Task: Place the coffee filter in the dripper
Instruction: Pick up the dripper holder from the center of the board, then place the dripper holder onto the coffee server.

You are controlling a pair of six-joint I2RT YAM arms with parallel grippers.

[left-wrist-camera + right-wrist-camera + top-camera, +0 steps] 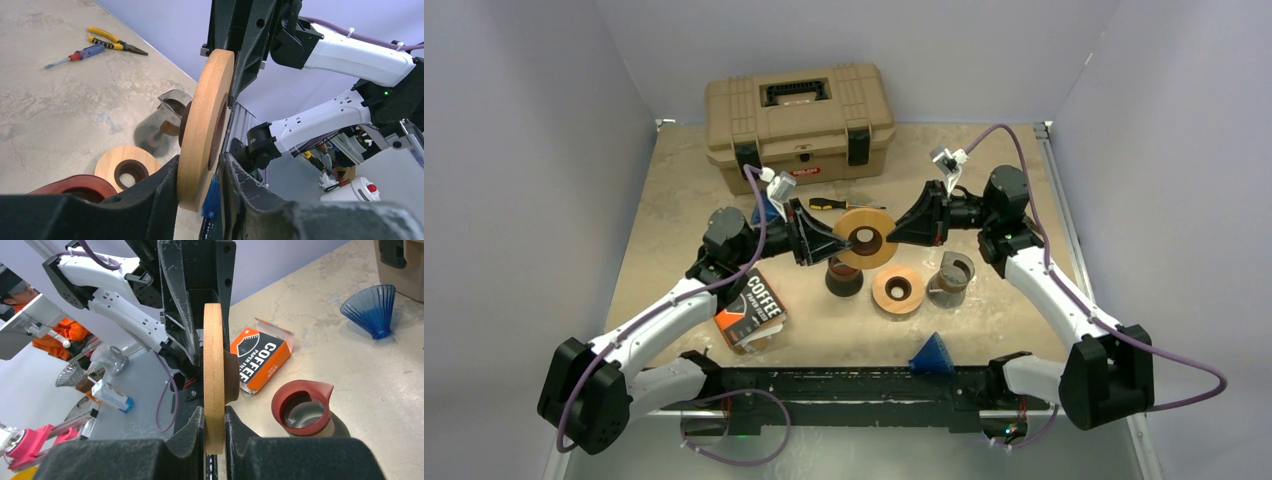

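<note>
A wooden ring (865, 237) with a dark collar hangs about level above the table's middle, held from both sides. My left gripper (839, 241) is shut across the ring (205, 125) and its collar. My right gripper (894, 232) is shut on the opposite rim (214, 375). One blue ribbed dripper (933, 353) stands near the front edge. Another blue dripper (372, 310) sits by the toolbox. No loose coffee filter shows; an orange-and-black filter box (751, 310) lies open at the front left.
A second wooden ring (898, 290) lies flat below the held one, between a red-rimmed carafe (844, 275) and a grey-tinted carafe (951, 278). A tan toolbox (799, 120) stands at the back, with a screwdriver (832, 203) in front of it.
</note>
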